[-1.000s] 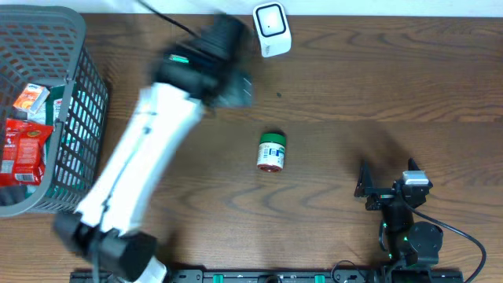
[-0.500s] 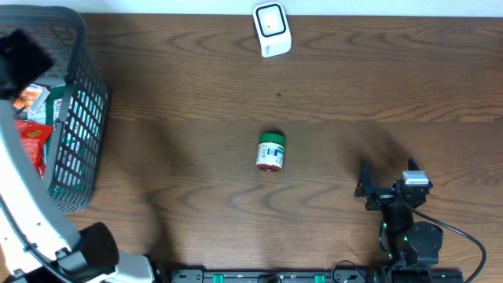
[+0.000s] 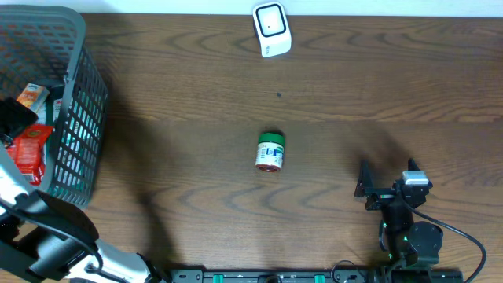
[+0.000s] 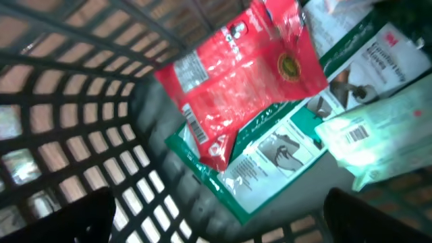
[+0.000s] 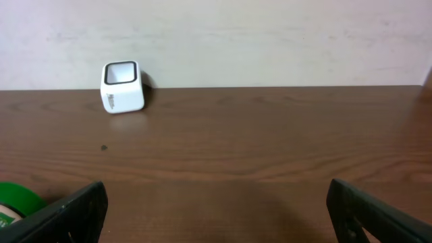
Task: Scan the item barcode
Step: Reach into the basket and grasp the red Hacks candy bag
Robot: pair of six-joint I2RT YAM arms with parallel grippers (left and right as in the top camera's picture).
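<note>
The small green-capped jar [image 3: 270,152] lies on its side near the middle of the desk [image 3: 354,86], cap toward the far edge, with nothing touching it. The white scanner [image 3: 271,29] stands at the far edge, almost straight beyond the jar.

The right gripper [image 5: 216,226] sits low near the desk's near edge, toward the right corner, and faces the far edge. Its jaws are spread wide with only bare wood between them. The jar is well apart from it, off to its left and a little farther out. From the right wrist view only a sliver of the green cap shows, outside the left finger rather than between the two.

The left gripper [image 4: 216,226] is over the grey basket [image 3: 82,118] at the desk's far left corner. Its jaws are also fully apart and grip nothing. Below and ahead of them a red packet [image 4: 243,74] lies tilted on top of green-and-white packs [image 4: 283,155] (a barcode strip shows along the red packet's edge, too blurred to read). I cannot tell whether the fingers touch anything.
</note>
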